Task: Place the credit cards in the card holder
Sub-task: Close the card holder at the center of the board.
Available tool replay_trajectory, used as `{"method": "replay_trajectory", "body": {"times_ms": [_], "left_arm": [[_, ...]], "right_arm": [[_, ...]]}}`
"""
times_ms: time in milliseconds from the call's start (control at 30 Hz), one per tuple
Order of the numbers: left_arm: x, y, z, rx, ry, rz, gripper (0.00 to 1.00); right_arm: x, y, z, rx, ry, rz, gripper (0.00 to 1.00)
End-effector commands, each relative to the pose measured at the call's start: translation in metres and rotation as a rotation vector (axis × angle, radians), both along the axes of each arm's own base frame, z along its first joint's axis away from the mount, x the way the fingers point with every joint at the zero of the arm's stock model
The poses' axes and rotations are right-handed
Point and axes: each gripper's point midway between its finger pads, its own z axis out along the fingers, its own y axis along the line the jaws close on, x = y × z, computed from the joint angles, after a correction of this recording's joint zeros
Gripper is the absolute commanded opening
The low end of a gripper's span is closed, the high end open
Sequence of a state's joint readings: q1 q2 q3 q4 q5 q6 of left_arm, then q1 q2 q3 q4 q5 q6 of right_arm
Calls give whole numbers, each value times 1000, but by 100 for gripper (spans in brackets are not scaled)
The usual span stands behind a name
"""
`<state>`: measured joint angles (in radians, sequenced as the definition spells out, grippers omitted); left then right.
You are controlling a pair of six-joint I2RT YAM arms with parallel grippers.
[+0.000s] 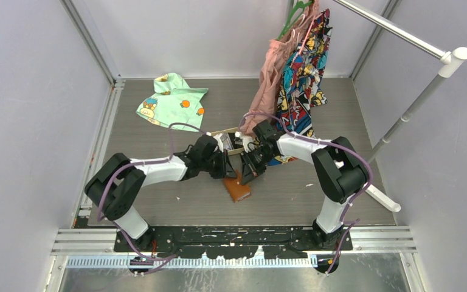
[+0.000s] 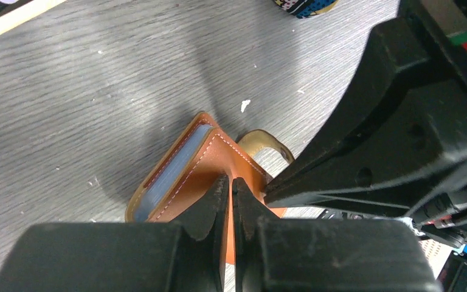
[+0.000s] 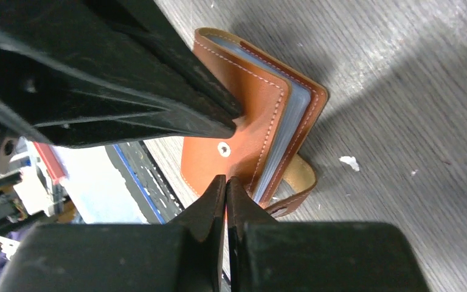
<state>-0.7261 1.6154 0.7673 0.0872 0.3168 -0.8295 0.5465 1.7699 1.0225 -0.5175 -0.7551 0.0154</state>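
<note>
The card holder [image 1: 238, 190] sits on the grey table [image 1: 158, 134], around the middle and a little towards the arm bases, directly below the two wrists. It is brown leather with pale stitching, and we see it partly open. In the right wrist view the cover carrying the snap stud [image 3: 224, 149] stands away from a stack of pale blue-grey leaves [image 3: 283, 143], with the other cover behind them. The strap tab [image 3: 298, 182] curls out from its lower edge onto the table.

The left gripper [image 2: 231, 185] has its fingers pressed almost together, with only a thin strip of orange-brown leather between them, so it pinches an edge of the holder's cover. The right gripper [image 3: 225, 182] is clamped the same way. Its fingertips meet on the cover's edge just below the stud, and a sliver of leather shows in the slit. Each claw appears in the other's camera as a large black wedge whose tip touches the cover.

Just beyond the grippers lies a tray with a tan rim [image 1: 225, 131], mostly hidden by the wrists. We cannot tell whether the credit cards lie in it. Small white specks [image 2: 245, 105] dot the table near the holder. Farther back a mint-green printed cloth [image 1: 171, 100] lies flat. At the back right, a pink garment [image 1: 273, 73] and a comic-print garment [image 1: 304, 73] hang from a white rail [image 1: 395, 30].
</note>
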Motion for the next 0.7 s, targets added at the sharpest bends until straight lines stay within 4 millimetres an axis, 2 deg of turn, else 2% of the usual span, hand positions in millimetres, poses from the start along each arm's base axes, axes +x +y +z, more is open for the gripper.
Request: {"method": "replay_trajectory", "body": {"times_ms": [0,133,200,233,300,400,500,600,667], "left_arm": [[-3,-2,-5,21,33,-30,7],[-10,0,-12,27,57,-20,7],[-13,0,-14,29,56,-22,7],[-13,-1,-14,31,55,-23,7],[-14,-3,-14,29,51,-27,7],[-15,-7,-14,26,51,-38,6],[-17,-10,-13,25,46,-43,7],[-18,-11,-12,23,46,-44,6],[-18,-10,-13,25,46,-43,6]], "right_arm": [[10,7,28,43,-127,109,9],[18,0,63,46,-288,175,15],[26,-8,75,17,-400,164,25],[32,-12,77,-2,-458,149,35],[39,-25,70,-76,-513,115,45],[37,-34,53,-138,-471,111,47],[36,-36,41,-188,-442,96,49],[32,-32,32,-224,-439,118,60],[27,-28,26,-241,-433,140,61]]}}
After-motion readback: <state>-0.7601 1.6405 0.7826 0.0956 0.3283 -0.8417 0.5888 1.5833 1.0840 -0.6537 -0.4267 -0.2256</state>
